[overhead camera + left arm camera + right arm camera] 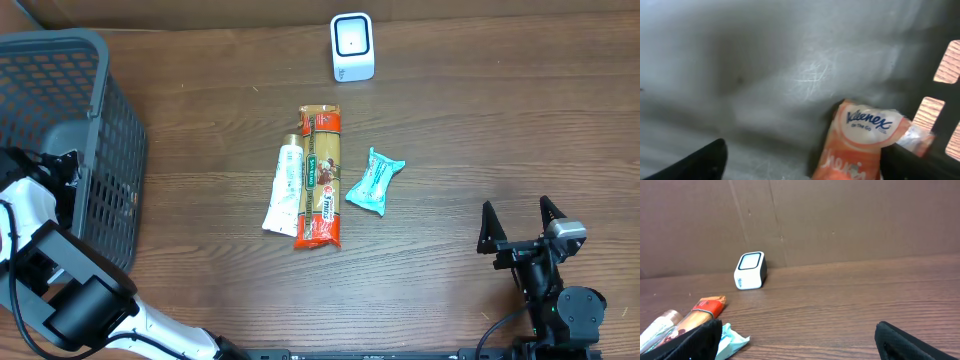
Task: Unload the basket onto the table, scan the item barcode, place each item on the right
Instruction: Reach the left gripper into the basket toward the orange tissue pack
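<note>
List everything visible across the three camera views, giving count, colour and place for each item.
table: 1, brown wood, under everything
basket: 1, grey, left end of table
tissue pack: 1, orange and white, inside basket
scanner: 1, white, far side, centre
tube: 1, white, table centre
long packet: 1, orange, right of tube
small packet: 1, teal, right of long packet
left gripper: 1, black, open, inside basket
right gripper: 1, black, open, near right, empty
</note>
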Tool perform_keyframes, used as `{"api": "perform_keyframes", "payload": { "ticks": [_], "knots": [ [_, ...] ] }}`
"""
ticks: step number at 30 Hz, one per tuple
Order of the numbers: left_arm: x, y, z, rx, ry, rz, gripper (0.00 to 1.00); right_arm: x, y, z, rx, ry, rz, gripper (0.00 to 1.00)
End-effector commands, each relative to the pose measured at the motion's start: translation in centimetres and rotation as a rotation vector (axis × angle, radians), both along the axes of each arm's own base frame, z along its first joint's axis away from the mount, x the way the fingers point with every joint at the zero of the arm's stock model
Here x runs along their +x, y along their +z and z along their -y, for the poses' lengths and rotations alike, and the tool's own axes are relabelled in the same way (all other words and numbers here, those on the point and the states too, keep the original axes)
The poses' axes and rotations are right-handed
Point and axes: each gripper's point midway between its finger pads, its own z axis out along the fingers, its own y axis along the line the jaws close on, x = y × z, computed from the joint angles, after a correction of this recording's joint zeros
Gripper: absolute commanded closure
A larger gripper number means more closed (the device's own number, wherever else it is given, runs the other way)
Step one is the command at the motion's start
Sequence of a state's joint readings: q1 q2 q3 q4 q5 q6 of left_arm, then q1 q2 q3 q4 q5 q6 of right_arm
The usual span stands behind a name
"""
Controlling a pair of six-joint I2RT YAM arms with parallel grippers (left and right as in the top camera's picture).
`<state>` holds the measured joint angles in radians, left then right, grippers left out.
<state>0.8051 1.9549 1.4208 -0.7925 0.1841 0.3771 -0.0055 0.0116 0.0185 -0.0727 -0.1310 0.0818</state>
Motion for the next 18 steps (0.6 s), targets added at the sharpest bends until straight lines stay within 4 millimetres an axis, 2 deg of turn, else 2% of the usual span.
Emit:
{"api": "perform_keyframes", "payload": {
  "ticks": [1,2,5,8,14,16,18],
  "knots": [
    [-1.5,-2.6,-0.5,0.030,-0.011,-0.117,0.27,0.0,-0.2,-0.1,-0.001,0.006,0.002,0.00],
    [-1.9,-2.7,-0.9,0.051,0.009,-0.137,0.35,0.0,-0.2,-0.1,-0.001,0.006,0.002,0.00],
    [-3.3,-2.6,-2.7,0.129,0.138,-0.208,0.37,0.0,-0.2,-0.1,-0.001,0.006,0.002,0.00],
    [-4.8,-2.2,-4.5,0.219,0.260,-0.275,0.32,0.0,-0.2,-0.2,-0.001,0.006,0.002,0.00],
    [-3.6,-2.1,-4.5,0.207,0.255,-0.220,0.24,0.0,-0.2,-0.1,-0.001,0.006,0.002,0.00],
    [-3.2,-2.2,-4.1,0.181,0.247,-0.199,0.30,0.0,-0.2,-0.1,-0.001,0.006,0.002,0.00],
    [-2.8,-2.3,-3.5,0.149,0.237,-0.176,0.44,0.0,-0.2,-0.1,-0.001,0.006,0.002,0.00]
  ]
}}
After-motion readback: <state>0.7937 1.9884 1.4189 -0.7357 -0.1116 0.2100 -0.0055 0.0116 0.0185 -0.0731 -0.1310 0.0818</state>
